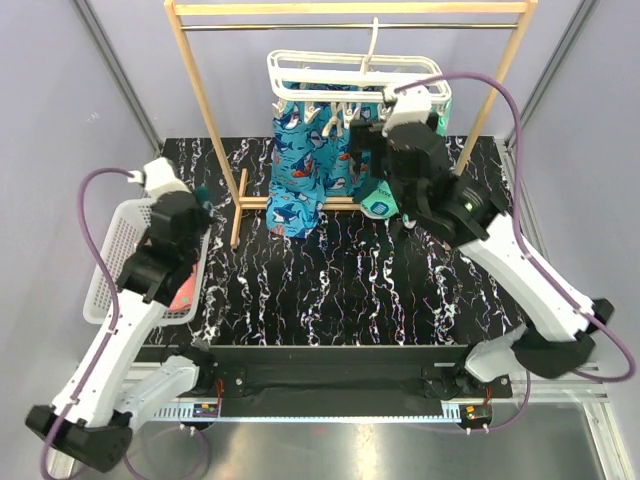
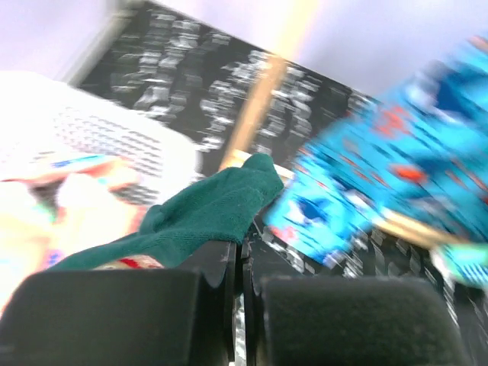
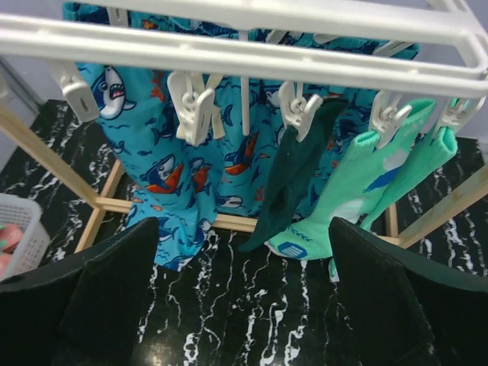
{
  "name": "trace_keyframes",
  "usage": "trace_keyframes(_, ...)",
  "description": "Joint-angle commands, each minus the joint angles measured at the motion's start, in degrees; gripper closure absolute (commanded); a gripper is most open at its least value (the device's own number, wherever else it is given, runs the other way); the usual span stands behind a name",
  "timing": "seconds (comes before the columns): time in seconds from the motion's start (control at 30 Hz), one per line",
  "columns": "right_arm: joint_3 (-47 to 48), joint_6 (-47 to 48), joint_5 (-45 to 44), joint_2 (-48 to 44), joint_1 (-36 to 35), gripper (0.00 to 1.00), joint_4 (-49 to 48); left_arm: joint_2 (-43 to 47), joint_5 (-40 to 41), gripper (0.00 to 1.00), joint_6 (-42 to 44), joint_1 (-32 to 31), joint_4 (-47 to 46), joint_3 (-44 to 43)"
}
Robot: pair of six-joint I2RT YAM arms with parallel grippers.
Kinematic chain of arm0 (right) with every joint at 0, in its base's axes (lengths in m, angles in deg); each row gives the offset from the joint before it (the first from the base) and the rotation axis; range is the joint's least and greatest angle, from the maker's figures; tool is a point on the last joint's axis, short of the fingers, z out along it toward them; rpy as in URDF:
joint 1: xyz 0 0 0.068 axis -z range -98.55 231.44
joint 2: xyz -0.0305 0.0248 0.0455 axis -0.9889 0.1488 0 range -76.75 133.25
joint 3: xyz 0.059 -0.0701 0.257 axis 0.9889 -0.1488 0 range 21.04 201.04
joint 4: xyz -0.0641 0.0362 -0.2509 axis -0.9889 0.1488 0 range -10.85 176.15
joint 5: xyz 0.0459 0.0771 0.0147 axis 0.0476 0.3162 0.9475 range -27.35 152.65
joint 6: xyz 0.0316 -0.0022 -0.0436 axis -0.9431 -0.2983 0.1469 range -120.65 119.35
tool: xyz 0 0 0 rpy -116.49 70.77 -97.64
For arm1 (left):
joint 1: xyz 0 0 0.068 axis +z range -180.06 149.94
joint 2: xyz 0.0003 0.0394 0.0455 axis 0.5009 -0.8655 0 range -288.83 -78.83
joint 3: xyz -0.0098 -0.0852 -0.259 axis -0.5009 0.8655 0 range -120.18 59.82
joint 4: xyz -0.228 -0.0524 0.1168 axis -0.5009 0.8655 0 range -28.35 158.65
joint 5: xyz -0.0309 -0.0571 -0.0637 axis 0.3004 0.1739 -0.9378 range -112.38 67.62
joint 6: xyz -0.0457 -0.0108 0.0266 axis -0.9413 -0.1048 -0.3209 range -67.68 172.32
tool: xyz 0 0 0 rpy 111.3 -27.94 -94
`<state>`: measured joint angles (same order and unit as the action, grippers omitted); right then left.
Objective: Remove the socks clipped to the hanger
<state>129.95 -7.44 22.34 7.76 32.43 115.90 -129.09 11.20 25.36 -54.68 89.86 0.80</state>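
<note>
Black marbled tabletop [image 1: 330,290]: left gripper [image 2: 242,255] clenched on a dark teal sock [image 2: 206,213] by the mesh basket [image 1: 108,262]. Right gripper [image 3: 240,255] spread wide (nothing held) below the white hanger [image 3: 252,57], where shark-print socks [image 3: 168,160] and mint-green socks [image 3: 343,198] hang clipped.

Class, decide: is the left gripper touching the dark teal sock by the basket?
Touching. The left wrist view shows the dark teal sock pinched between the closed fingers of the left gripper.

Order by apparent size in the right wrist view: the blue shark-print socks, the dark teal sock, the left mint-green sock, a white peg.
1. blue shark-print socks, largest by far.
2. left mint-green sock and dark teal sock, nearly alike, left unranked.
3. white peg, smallest.
</note>
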Motion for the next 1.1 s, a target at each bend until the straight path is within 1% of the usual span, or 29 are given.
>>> trace_keyframes(0.0, -7.53, -5.5, 4.71, -6.01, 0.15, 0.0, -3.44, -2.81, -4.22, 1.0, 1.03, 11.21, 6.68, -3.55)
trace_keyframes(0.03, -9.3, -6.04, 5.07, -8.63, 0.23, 0.0, -3.62, -3.78, -5.1, 1.0, 1.03, 14.13, 7.21, -3.99)
trace_keyframes(0.07, -10.89, -6.39, 5.94, -9.97, 0.32, 0.0, -3.88, -5.45, -4.24, 1.0, 0.42, 16.69, 7.82, -3.99)
trace_keyframes(0.1, -13.86, -6.57, 6.3, -12.41, 0.24, 0.0, -3.97, -6.07, -3.36, 1.0, -0.19, 21.06, 7.74, -3.56)
trace_keyframes(0.17, -16.08, -6.75, 6.48, -14.54, 0.23, 0.0, -3.71, -7.22, -3.09, 1.0, -1.86, 24.52, 7.3, -1.37)
trace_keyframes(0.2, -17.83, -6.84, 6.48, -15.42, 0.23, 0.0, -3.44, -8.35, -3.61, 1.0, -2.74, 27.75, 6.95, -0.57)
trace_keyframes(0.23, -18.63, -7.01, 6.39, -17.34, 0.23, 0.0, -3.09, -8.88, -4.74, 1.0, -4.66, 28.83, 6.95, 0.04)
trace_keyframes(0.27, -19.42, -7.19, 6.39, -18.32, 0.23, 0.0, -2.83, -9.67, -4.67, 0.87, -5.64, 29.62, 7.04, 0.49)
trace_keyframes(0.3, -21.26, -7.45, 6.48, -19.2, 0.23, 0.0, -2.57, -10.9, -4.67, 0.69, -6.52, 30.33, 7.3, 1.1)
trace_keyframes(0.37, -23.63, -7.71, 6.39, -21.75, 0.23, 0.0, -3.0, -11.96, -4.93, 0.2, -7.4, 30.33, 8.44, 1.02)
trace_keyframes(0.4, -26.43, -7.72, 5.95, -22.71, 0.32, 0.0, -4.13, -12.23, -4.84, 0.04, -7.84, 30.33, 9.05, 0.84)
trace_keyframes(0.43, -27.59, -7.8, 5.69, -23.77, 0.24, 0.0, -4.75, -11.97, -6.58, 0.01, -7.15, 30.25, 8.8, 0.84)
trace_keyframes(0.5, -29.88, -8.07, 4.98, -24.13, 0.23, 0.0, -5.55, -10.3, -9.57, 0.01, -6.0, 30.16, 7.14, 1.02)
trace_keyframes(0.53, -30.24, -8.24, 4.81, -23.95, 0.32, 0.0, -5.64, -9.43, -14.37, 0.01, -4.17, 30.16, 5.99, 1.36)
trace_keyframes(0.63, -30.59, -8.33, 6.21, -22.03, 0.32, 0.0, -6.25, -5.74, -22.74, 0.01, -1.52, 29.11, 1.86, 2.42)
trace_keyframes(0.67, -30.59, -8.68, 6.3, -21.41, 0.32, 0.0, -6.52, -3.81, -24.43, 0.01, -1.17, 28.58, 1.07, 2.77)
trace_keyframes(0.7, -30.68, -9.12, 6.3, -20.1, 0.24, 0.0, -6.87, -2.75, -26.7, 0.02, -0.47, 26.92, -1.38, 3.21)
trace_keyframes(0.73, -30.85, -9.21, 6.3, -19.48, 0.32, 0.0, -7.3, -1.78, -32.82, 0.02, -0.11, 26.12, -2.97, 3.91)
trace_keyframes(0.77, -31.03, -9.21, 6.04, -18.95, 0.24, 0.01, -8.44, -0.38, -36.36, 0.02, 0.15, 25.16, -4.81, 5.57)
trace_keyframes(0.83, -31.29, -8.86, 6.12, -17.19, 0.5, 0.02, -9.94, 0.25, -43.56, 0.02, -1.68, 21.03, -9.82, 7.86)
trace_keyframes(0.87, -31.38, -8.34, 6.04, -16.49, 0.5, 0.03, -12.21, -0.18, -46.47, 0.02, -2.82, 17.97, -12.19, 11.18)
trace_keyframes(0.9, -31.3, -7.29, 5.78, -15.0, 0.67, 0.07, -13.45, -0.97, -50.07, 0.03, -4.31, 16.64, -17.08, 12.69)
trace_keyframes(0.93, -31.03, -7.1, 5.34, -14.12, 1.02, 0.1, -14.51, -1.85, -53.67, 0.05, -4.85, 15.14, -17.83, 13.4)
trace_keyframes(0.97, -30.77, -7.1, 5.42, -13.15, 2.16, 0.13, -15.73, -3.43, -53.88, 0.06, -5.03, 12.08, -17.92, 13.76)
trace_keyframes(1.0, -30.07, -7.19, 5.77, -11.4, 2.78, 0.16, -16.27, -3.88, -54.06, 0.06, -4.51, 10.66, -18.62, 14.02)
trace_keyframes(1.07, -29.8, -7.01, 5.95, -9.81, 3.57, 0.16, -18.54, -3.97, -55.11, 0.06, -4.15, 7.15, -19.68, 14.46)
